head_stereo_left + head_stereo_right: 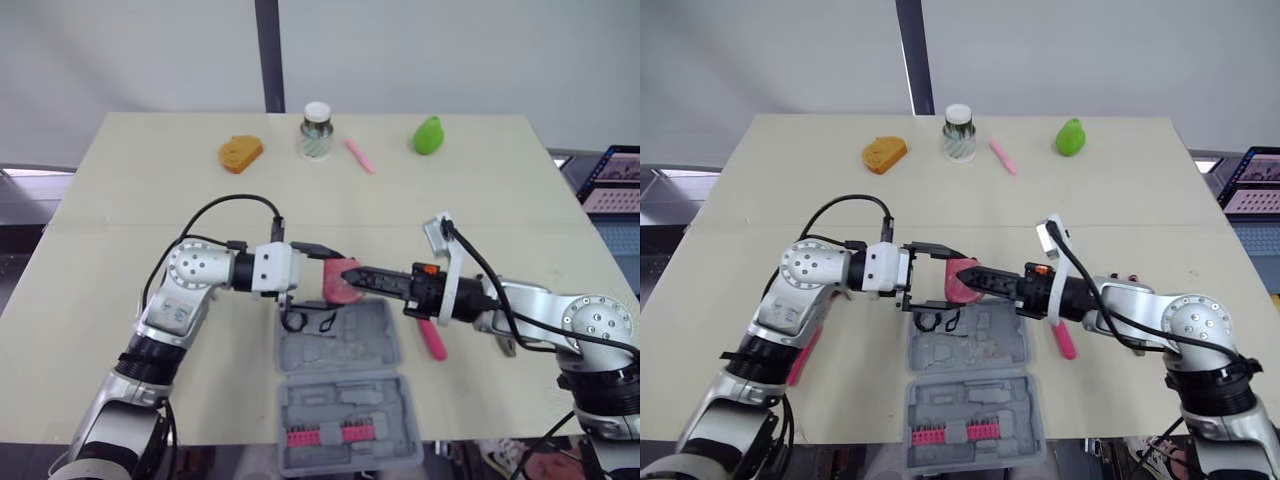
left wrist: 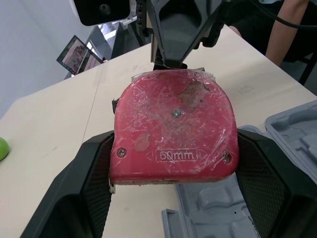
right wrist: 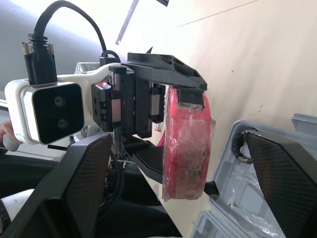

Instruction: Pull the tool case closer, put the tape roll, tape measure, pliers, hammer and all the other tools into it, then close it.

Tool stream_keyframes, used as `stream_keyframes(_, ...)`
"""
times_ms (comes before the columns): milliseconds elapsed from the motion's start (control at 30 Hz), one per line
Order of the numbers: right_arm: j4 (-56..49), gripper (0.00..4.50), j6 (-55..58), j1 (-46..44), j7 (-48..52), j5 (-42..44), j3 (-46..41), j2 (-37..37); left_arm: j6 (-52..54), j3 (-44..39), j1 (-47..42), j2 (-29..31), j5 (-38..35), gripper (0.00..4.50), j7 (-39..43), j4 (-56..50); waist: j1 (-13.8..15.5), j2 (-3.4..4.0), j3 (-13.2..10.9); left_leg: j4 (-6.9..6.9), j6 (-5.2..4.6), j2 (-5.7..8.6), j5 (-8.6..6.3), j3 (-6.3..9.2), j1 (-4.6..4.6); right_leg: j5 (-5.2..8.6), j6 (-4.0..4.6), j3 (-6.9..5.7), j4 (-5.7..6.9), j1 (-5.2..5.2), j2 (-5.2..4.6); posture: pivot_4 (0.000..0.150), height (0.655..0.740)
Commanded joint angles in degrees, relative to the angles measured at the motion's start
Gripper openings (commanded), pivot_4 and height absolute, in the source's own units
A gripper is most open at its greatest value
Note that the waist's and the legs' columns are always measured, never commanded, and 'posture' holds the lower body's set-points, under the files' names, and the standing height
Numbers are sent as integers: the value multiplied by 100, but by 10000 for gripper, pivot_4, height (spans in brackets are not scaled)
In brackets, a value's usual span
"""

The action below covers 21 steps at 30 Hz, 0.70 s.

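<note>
The tape measure point(image 2: 173, 131) is clamped in the left gripper point(image 1: 950, 279) just above the tool case's point(image 1: 395, 330) far edge; the right gripper's point(image 1: 350, 277) fingers stand apart; it should be lowered squarely into a moulded recess before release.

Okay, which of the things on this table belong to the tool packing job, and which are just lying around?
Job:
tool case
tape measure
black tape roll
pink-handled tool

Lying about:
orange piece
jar
pink pen
green object
</note>
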<state>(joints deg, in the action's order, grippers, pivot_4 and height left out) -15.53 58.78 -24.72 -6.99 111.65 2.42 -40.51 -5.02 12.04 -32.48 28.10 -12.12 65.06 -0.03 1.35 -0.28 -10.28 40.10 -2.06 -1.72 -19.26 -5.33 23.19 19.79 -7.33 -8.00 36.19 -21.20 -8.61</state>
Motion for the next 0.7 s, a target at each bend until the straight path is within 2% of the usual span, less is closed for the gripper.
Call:
stream_keyframes(33,-76,45000,22,-105,-65,135,-41,66,-10,2,-130,-22,-11,30298,-61,-289,0,0,0,0,0,0,0,-2,1,0,0,2,2,-4,0,1500,6950)
stream_keyframes(133,-75,36934,32,-122,-82,135,-42,124,10,25,-142,-35,-6,30298,-68,-297,0,0,0,0,0,1,2,-4,2,0,0,5,5,-7,0,1500,6950)
stream_keyframes(333,-83,7935,60,-122,-95,135,-70,170,36,34,-161,-19,8,30298,-58,-287,0,0,0,0,-1,2,2,-7,5,0,0,8,9,-12,-1,1500,6950)
stream_keyframes(367,-83,4732,61,-121,-98,135,-79,182,56,33,-160,-15,25,30298,-70,-296,1,0,0,0,-1,1,2,-7,5,0,0,9,10,-13,-1,1500,6950)
stream_keyframes(700,-158,4868,69,-93,-12,135,-119,260,476,32,-149,24,-61,30298,-28,-353,0,0,0,0,-1,2,2,-12,6,0,0,15,21,-21,-1,1500,6950)
